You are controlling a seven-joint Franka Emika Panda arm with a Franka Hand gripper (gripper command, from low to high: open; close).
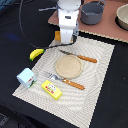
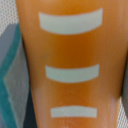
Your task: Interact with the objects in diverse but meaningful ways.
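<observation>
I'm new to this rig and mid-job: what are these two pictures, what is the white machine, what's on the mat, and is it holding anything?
The white machine is a robot arm; its gripper sits low at the mat's far edge. The exterior view shows the scene from off the arm. On the mat lie a round plate, a knife, a fork and a yellow box; a banana lies just off its left edge. The wrist view, from a camera on the arm, is filled by an orange bread loaf with pale score marks. It is gripped.

Black tabletop (image 1: 15,45) — brown board (image 1: 107,31)
</observation>
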